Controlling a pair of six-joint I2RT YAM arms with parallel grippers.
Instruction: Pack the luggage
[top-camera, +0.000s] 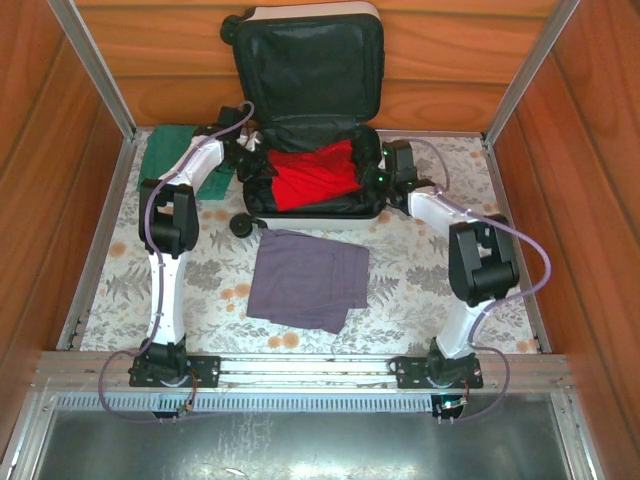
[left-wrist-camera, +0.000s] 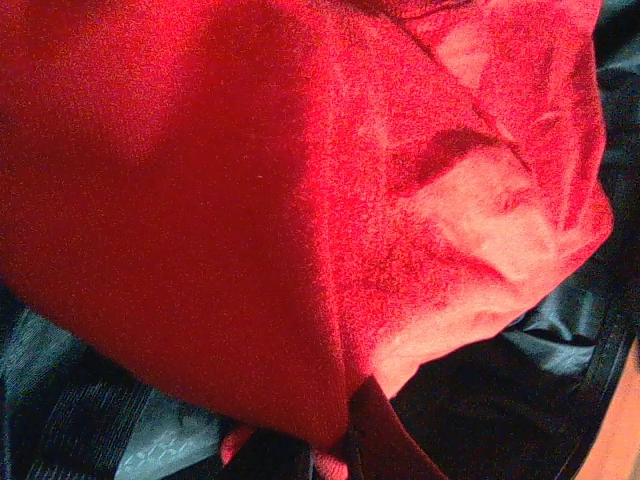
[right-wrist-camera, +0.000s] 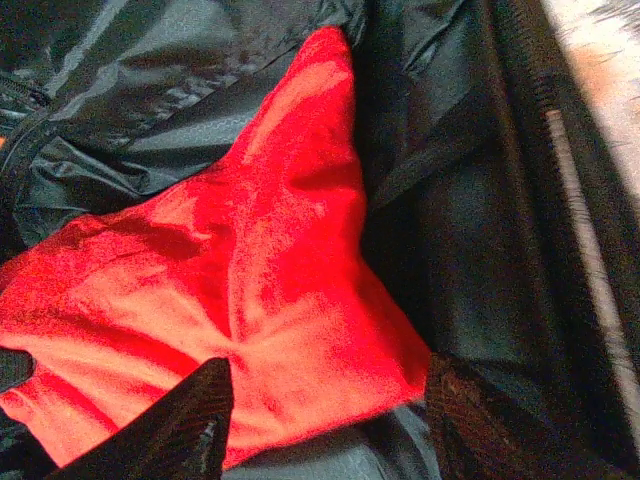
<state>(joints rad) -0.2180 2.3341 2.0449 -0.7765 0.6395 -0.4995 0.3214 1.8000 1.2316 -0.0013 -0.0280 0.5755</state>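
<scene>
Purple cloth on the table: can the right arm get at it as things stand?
Probably yes. The purple cloth lies flat in front of the suitcase, nothing on it; the open right gripper, over the red garment, would only need withdrawing.

The upright lid (top-camera: 310, 65) blocks the far side of the luggage (top-camera: 320, 214). The left arm (top-camera: 195, 165) and right arm (top-camera: 432, 207) crowd its sides. The near side is open.

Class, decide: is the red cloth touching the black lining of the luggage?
Touching. The right wrist view shows the red cloth lying directly on the black lining of the open luggage.
</scene>
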